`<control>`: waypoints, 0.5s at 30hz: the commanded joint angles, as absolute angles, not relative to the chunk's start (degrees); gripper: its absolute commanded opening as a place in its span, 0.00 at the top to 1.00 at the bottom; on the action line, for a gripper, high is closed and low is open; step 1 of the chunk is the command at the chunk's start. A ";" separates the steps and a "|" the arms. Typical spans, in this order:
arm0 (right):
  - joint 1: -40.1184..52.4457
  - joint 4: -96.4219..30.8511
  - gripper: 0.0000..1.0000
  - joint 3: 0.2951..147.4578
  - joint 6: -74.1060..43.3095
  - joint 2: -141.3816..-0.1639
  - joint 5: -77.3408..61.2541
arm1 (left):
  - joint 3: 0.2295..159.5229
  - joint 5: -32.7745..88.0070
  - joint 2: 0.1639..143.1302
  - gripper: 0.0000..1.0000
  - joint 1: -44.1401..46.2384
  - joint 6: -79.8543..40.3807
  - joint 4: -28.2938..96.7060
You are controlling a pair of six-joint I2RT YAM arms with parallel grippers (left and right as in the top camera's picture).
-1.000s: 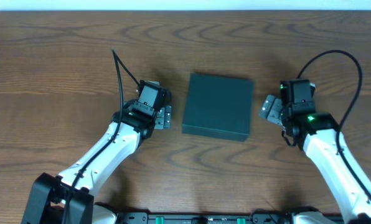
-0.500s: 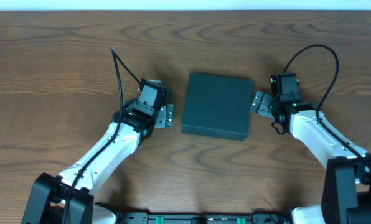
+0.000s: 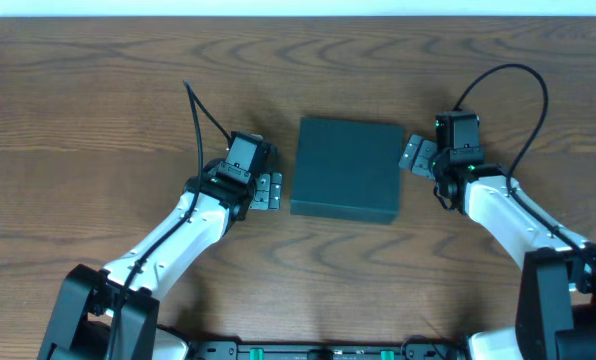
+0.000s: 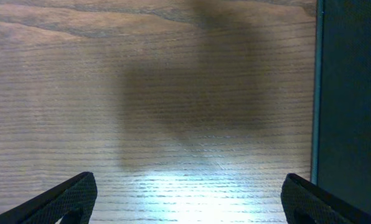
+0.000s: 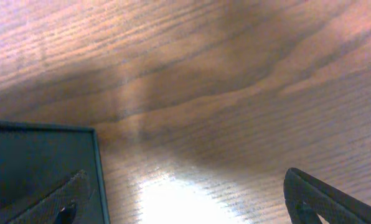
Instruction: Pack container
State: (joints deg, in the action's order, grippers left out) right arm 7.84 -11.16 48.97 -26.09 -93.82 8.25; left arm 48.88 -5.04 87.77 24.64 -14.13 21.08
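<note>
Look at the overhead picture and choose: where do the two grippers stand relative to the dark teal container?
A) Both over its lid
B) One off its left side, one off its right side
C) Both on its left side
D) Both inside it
B: the left gripper sits beside the left edge of the container, and the right gripper sits beside its right edge; neither is over the shut lid.

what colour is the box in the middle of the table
Dark teal-green, plain and matte. The container shows best in the overhead view.
</note>
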 commanded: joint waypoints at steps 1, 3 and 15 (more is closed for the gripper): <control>7.90 -10.68 0.01 48.75 -25.67 -95.18 8.10 | 49.56 -4.43 88.03 0.05 25.56 -15.05 21.37; 7.90 -10.48 0.01 48.75 -25.65 -95.61 8.10 | 49.56 -4.43 88.03 0.05 26.30 -15.14 21.30; 7.90 -6.57 0.01 48.75 -26.11 -98.39 8.05 | 49.56 -4.43 88.03 0.05 28.75 -16.80 22.09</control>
